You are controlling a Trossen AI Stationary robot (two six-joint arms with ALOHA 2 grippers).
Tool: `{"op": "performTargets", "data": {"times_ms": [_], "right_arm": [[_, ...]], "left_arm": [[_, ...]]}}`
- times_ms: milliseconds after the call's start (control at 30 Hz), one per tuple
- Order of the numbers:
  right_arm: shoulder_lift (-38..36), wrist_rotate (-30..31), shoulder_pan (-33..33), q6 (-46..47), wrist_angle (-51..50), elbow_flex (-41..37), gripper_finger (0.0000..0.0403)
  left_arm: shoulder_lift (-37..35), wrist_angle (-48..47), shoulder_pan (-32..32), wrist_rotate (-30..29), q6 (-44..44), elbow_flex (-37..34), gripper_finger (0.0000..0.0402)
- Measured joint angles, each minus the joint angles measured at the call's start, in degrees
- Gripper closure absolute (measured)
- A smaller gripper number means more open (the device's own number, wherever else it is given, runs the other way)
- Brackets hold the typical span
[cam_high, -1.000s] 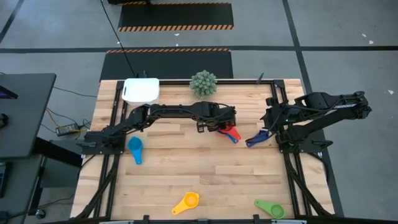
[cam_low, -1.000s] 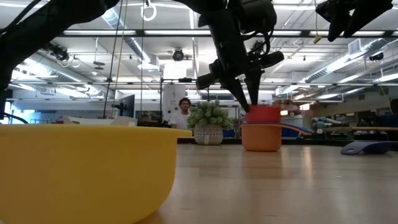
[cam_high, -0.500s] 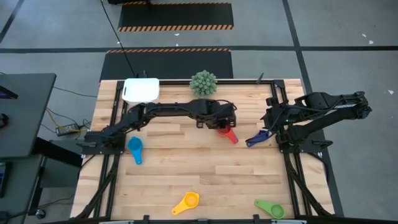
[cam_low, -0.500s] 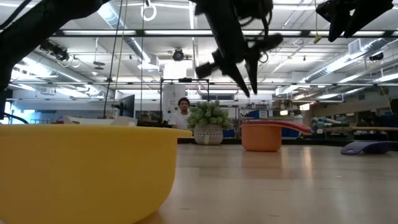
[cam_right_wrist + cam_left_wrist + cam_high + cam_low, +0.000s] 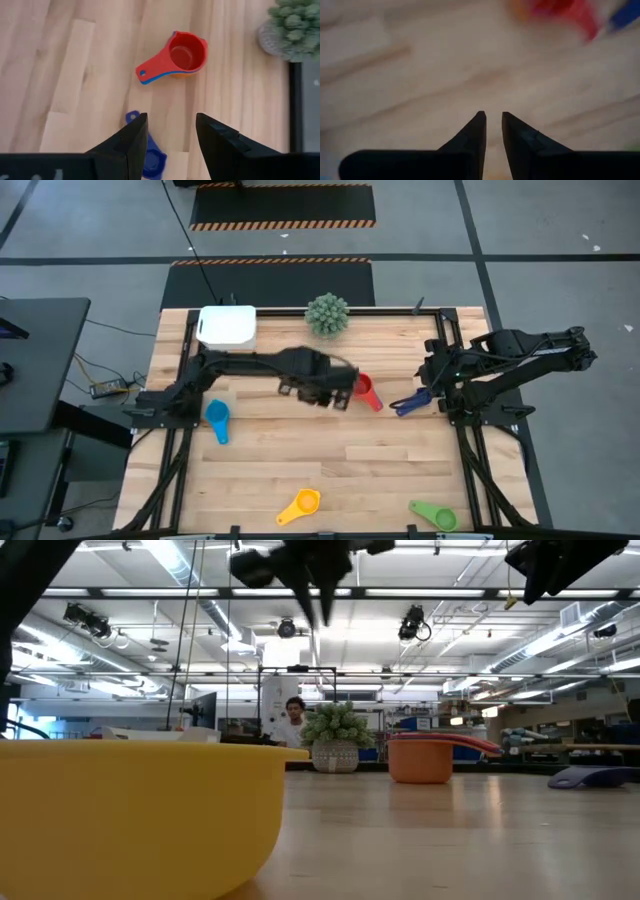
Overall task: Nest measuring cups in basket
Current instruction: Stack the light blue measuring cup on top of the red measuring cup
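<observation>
A: Table (image 5: pixel 400 470) first — where's everything?

B: White basket (image 5: pixel 227 326) at far left corner, nothing in it that I can see. Spiky green plant (image 5: pixel 327 314) far centre. Left arm reaches across mid-table; left gripper (image 5: pixel 335 393) hangs just left of the stack, fingers (image 5: pixel 479 131) nearly pinched together w/ only a slit between, holding nothing. Right gripper (image 5: pixel 167 132) waits at right edge, partly open, empty, above the dark blue cup (image 5: pixel 408 402).

A: And the stack?

B: Red cup (image 5: pixel 181 53) sits nested on a blue one and an orange one (image 5: pixel 420 762), centre-right, well apart from the basket. Loose ones: light blue cup (image 5: pixel 217 418) left, yellow cup (image 5: pixel 301 504) near centre, green cup (image 5: pixel 436 514) near right.

A: So what step?

B: Looks like between picks: three nested on the wood, four-ish to go, none in the basket. Next move prob. means spreading the left fingers, dropping on the light blue cup's handle, carrying it to the stack. Eventually the whole nest has to go far left into the basket.
</observation>
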Motion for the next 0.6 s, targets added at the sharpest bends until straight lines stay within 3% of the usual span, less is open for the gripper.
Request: {"op": "performTargets", "data": {"times_ms": [100,267,600], "right_arm": [[2.5,-0.2,0.0,1.0,0.5,0.0,0.0229],[7.6,-0.6,0.0,1.0,3.6,0.0,0.0229],[13.4,-0.3,-0.7,2.7,6.1,2.3,0.0229]], "left_arm": [[0.0,-6.0,-3.3,0.4,-1.7,-0.2,0.0335],[-0.6,-5.5,-7.1,-2.6,-4.1,-1.3,0.0335],[-4.8,-5.6,-10.1,-3.3,-4.9,-1.2,0.0335]]}}
